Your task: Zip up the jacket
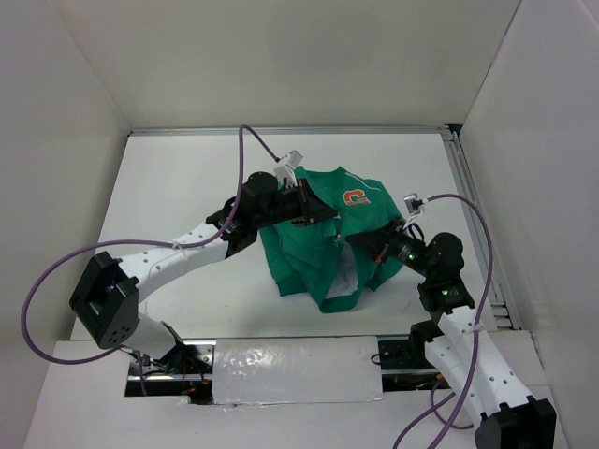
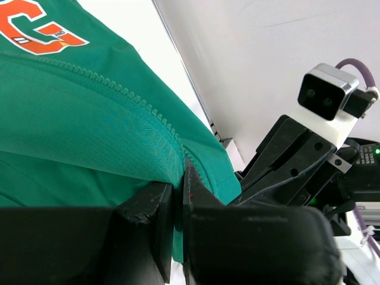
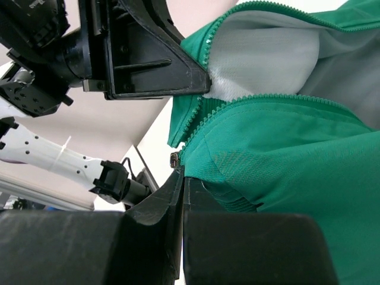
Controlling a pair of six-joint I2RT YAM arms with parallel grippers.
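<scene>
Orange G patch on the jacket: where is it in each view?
Top external: G patch just right of centre, on the jacket's far side.
Left wrist: top-left corner, cropped.
Right wrist: not in view.
Shared landmark: left gripper pinching the jacket's zipper edge, seen in all three.

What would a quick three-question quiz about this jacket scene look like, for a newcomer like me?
1. Which letter is on the orange patch of the green jacket? A) G B) R C) M
2. True or false: the zipper stands open, with pale lining showing between its rows of teeth.
3. Fill in: the left gripper and the right gripper are each shut on the ____.
Key: 1 A; 2 true; 3 jacket.
</scene>
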